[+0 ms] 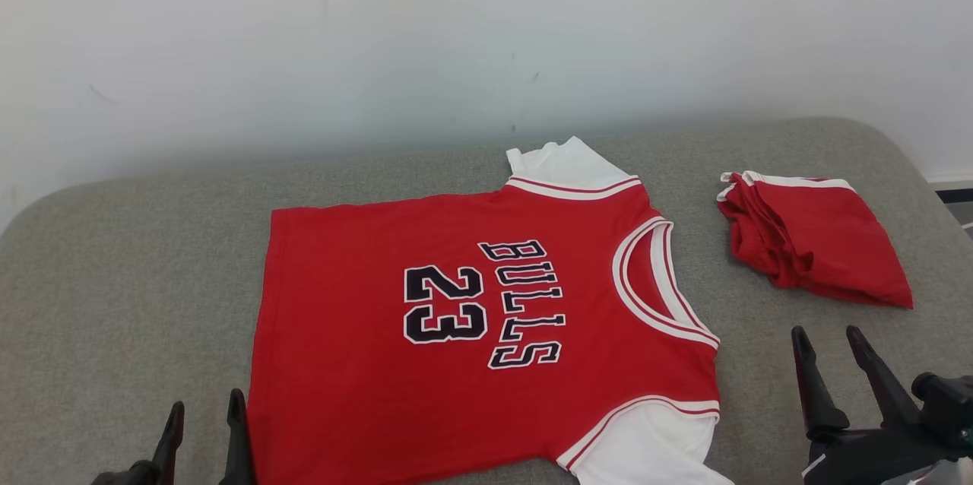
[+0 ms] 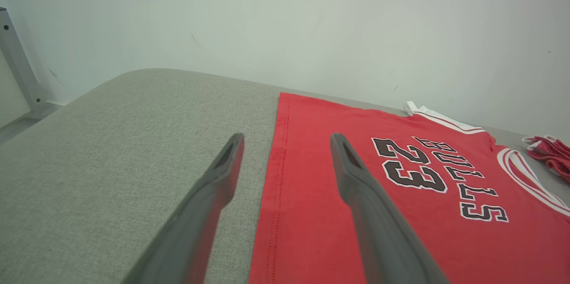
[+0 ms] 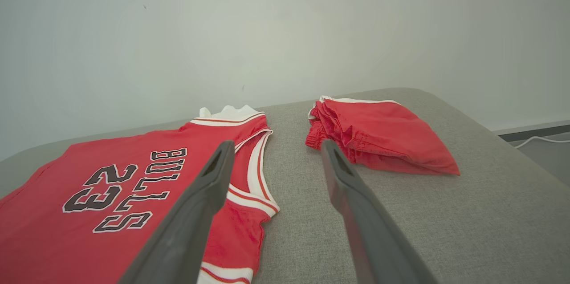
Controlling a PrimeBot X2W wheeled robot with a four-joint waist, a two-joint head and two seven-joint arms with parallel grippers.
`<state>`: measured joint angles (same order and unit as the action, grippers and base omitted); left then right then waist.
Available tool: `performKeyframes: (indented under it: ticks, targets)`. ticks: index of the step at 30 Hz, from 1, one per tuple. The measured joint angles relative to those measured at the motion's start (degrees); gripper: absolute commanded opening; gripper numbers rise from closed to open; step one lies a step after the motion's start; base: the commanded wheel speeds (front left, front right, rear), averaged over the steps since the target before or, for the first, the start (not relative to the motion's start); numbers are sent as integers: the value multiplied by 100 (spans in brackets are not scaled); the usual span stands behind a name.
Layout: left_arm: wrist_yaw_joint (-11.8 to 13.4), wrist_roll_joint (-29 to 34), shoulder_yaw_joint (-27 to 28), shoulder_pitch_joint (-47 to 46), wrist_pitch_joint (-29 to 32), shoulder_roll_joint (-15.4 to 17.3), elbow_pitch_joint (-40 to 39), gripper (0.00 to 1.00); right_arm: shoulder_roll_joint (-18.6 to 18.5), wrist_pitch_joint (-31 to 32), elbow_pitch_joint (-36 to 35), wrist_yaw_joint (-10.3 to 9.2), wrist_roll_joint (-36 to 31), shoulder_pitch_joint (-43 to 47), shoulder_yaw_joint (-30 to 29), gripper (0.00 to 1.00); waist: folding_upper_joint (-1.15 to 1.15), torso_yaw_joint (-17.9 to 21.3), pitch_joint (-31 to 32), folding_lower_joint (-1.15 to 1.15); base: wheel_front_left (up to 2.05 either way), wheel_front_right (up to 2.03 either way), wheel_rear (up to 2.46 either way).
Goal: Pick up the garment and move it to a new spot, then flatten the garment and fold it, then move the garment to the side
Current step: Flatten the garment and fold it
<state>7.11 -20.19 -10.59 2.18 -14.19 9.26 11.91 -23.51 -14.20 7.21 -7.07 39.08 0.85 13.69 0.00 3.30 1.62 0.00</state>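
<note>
Seemingly the early steps are done: the red jersey (image 1: 471, 333) lies spread flat, print up, across the middle of the frame on the grey padded surface (image 1: 114, 280), collar toward the right. Folding and the move aside look not yet done. The left fingers (image 1: 237, 432) at lower left, just beside the hem, and the right fingers (image 1: 809, 382) at lower right are spread apart, holding nothing. Folded red shorts (image 1: 817, 238) occupy the right side, near the collar.

We observe a grey fabric-covered surface (image 1: 114, 280) beneath and ahead of the left gripper (image 2: 286, 138), a plain white wall (image 1: 304, 52) beyond it, and a grey metal post (image 2: 18, 61) to its far left.
</note>
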Motion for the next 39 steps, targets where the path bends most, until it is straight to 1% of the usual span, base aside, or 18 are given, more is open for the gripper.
performKeyframes:
  ticks: [4, 9, 14, 39]
  targets:
    - [0, 172, 19, 4, 0, -35, 14, 100, -8, 0, 74, 0, -208, -2, 111, 100, 0, 11, 17, 0, 0, 0, 0]
    - [0, 254, 35, 130, 62, -47, 66, 100, 21, 0, 167, 0, -272, -3, 116, 100, 0, 29, 41, 0, 0, 0, 0]
    - [0, 312, 33, 130, 165, -126, 58, 100, 37, 0, 205, -1, -385, -8, 129, 100, 0, 31, 64, 0, 0, 0, 0]
    - [0, 559, 116, 144, 597, -186, -21, 100, 168, -1, 428, -5, -537, -23, 178, 100, 0, 31, 63, 0, 0, 0, 0]
